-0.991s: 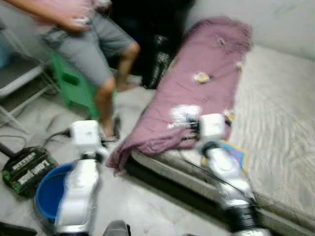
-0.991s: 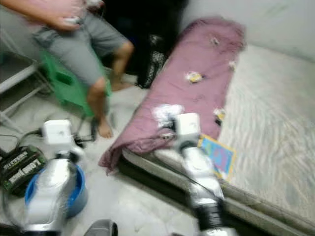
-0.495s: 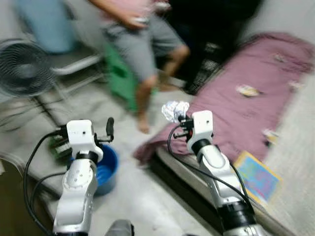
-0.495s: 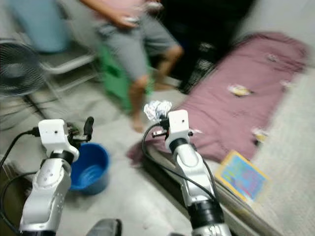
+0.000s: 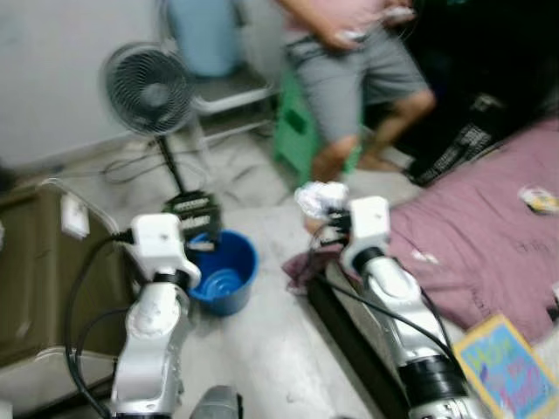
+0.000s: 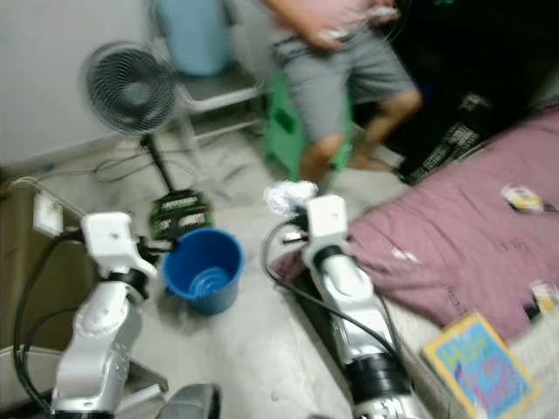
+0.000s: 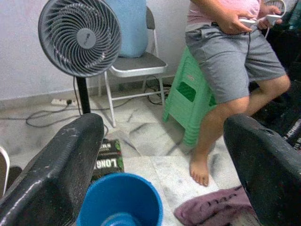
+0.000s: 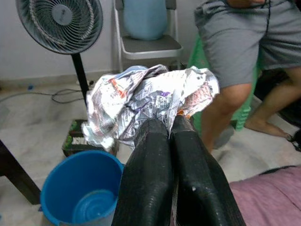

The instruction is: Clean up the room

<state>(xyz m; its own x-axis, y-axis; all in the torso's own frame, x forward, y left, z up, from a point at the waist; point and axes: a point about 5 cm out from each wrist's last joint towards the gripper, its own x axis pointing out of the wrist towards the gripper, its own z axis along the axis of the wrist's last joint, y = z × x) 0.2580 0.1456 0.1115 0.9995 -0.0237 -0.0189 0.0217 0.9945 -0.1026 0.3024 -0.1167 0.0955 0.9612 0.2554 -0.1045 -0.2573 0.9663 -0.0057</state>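
My right gripper (image 8: 170, 129) is shut on a crumpled ball of newspaper (image 8: 150, 101), held up in the air over the floor near the edge of the mattress; the same newspaper ball (image 5: 320, 197) shows in the eye view. A blue bucket (image 5: 223, 272) stands on the floor to the left of it, below and ahead of the paper. My left gripper (image 7: 162, 155) is open and holds nothing, raised above the blue bucket (image 7: 120, 200). More scraps of litter (image 5: 539, 199) lie on the purple blanket (image 5: 472, 253).
A person (image 5: 367, 70) sits on a green stool (image 5: 297, 131) just beyond the bucket, one bare foot (image 7: 200, 169) on the floor. A standing fan (image 5: 150, 87), a folding chair (image 7: 134, 66), a dark packet (image 5: 192, 209) and cables lie behind. A colourful book (image 5: 507, 367) rests on the mattress.
The camera has swung to the left, bringing the fan and bucket toward the middle. My right gripper still holds the newspaper ball, now nearer the bucket.
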